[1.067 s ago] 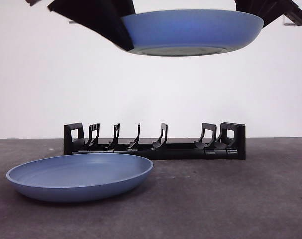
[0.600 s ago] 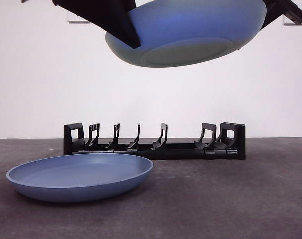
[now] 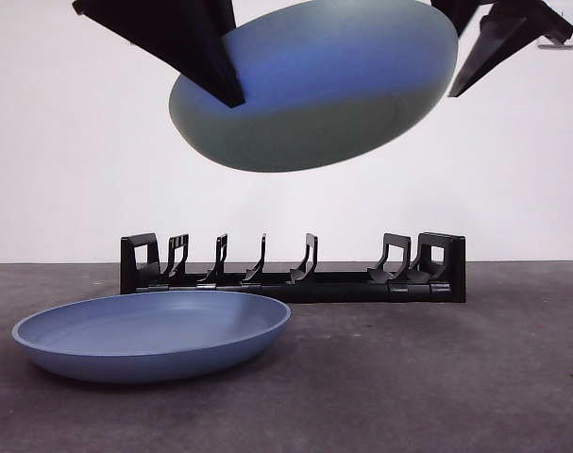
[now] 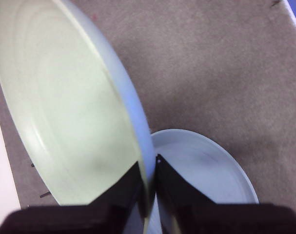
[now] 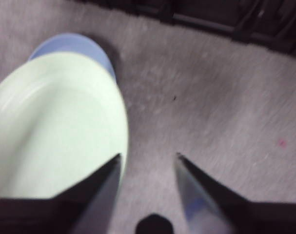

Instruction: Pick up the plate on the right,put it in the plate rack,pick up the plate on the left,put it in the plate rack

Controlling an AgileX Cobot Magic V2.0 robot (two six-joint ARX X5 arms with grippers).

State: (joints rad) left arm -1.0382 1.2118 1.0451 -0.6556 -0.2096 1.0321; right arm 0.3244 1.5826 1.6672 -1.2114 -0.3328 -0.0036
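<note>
Rack (image 3: 294,274) sat at the back of the table (image 3: 437,377), long, low and black, with blocky square ends and a row of curved upright dividers. Every slot visible in the front view held nothing.

Two blue plates in view, both round, shallow, smooth and matte. Lower plate (image 3: 152,333) lay flat on the table in front of the rack's left end, rim up, nothing in it. It showed under the held one in the left wrist view (image 4: 206,170) and as a blue sliver in the right wrist view (image 5: 74,46).

Raised plate (image 3: 314,85) hung high above the rack, tilted steeply, its underside facing the front camera. Its inner face looked pale and washed out in both wrist views, with faint concentric rings (image 4: 69,107) (image 5: 55,126).

Left gripper (image 4: 148,183) was closed on the raised plate's rim, one jaw on each face, the edge pinched between them. In the front view it matched the dark jaws at the plate's upper left (image 3: 220,85).

Right gripper (image 5: 148,163) had its jaws spread apart, nothing between them; the raised plate's edge was just beside one jaw, contact unclear. In the front view its jaws stood at the upper right (image 3: 470,52), just off the plate's rim.

Table surface was dark grey, grainy and felt-like. Wall (image 3: 513,170) behind was plain white.
</note>
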